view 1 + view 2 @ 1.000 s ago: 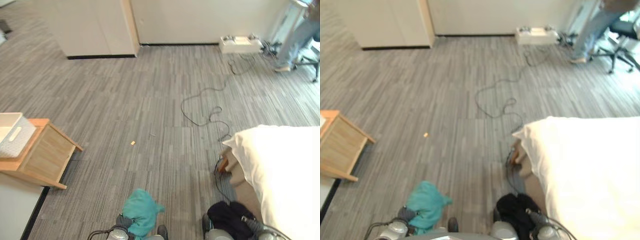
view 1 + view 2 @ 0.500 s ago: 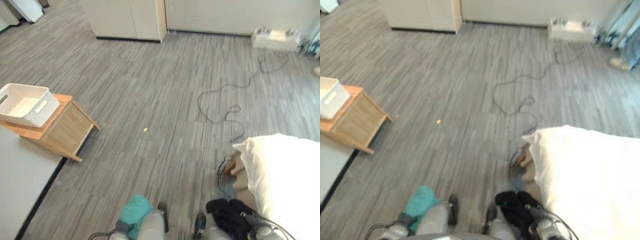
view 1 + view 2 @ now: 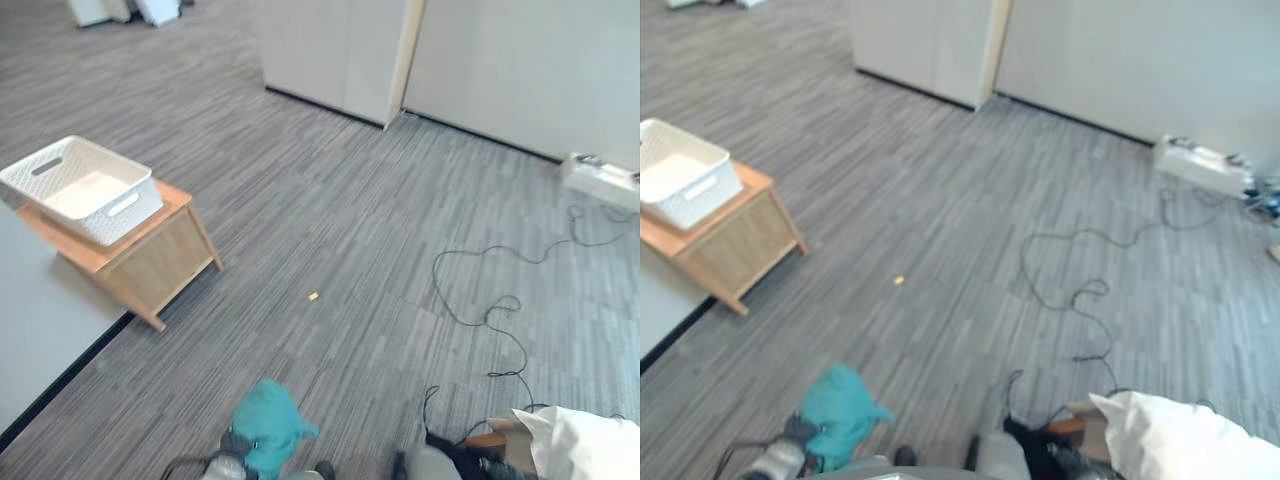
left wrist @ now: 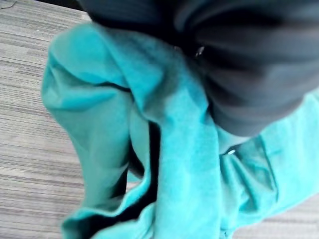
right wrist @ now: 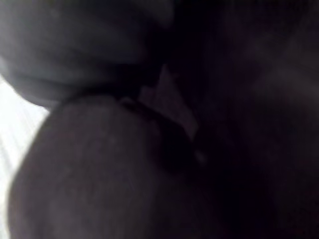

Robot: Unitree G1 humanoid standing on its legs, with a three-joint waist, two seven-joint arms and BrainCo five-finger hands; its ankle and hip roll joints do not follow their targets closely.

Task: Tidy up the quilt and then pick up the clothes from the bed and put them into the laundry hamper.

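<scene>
A teal garment (image 3: 268, 420) hangs bunched from my left hand (image 3: 238, 443) low in the left eye view, above the carpet. The left wrist view has the same teal garment (image 4: 124, 124) wrapped around the hand below its dark cover (image 4: 249, 64). A black garment (image 3: 1035, 445) is bundled at my right hand (image 5: 84, 174), beside the white quilt corner (image 3: 1180, 440) of the bed. The white laundry hamper (image 3: 80, 190) stands on a wooden side table (image 3: 150, 260) far to the left, well away from both hands.
A black cable (image 3: 490, 300) loops over the carpet toward a white power box (image 3: 600, 180) by the wall. A cream cabinet (image 3: 340, 50) stands at the back. A small orange scrap (image 3: 314, 296) lies mid-floor. A pale grey surface (image 3: 40, 340) borders the side table.
The camera has swung left: the hamper and side table have come further into view, and the bed has slid to the lower right corner. Both garments stay at the hands.
</scene>
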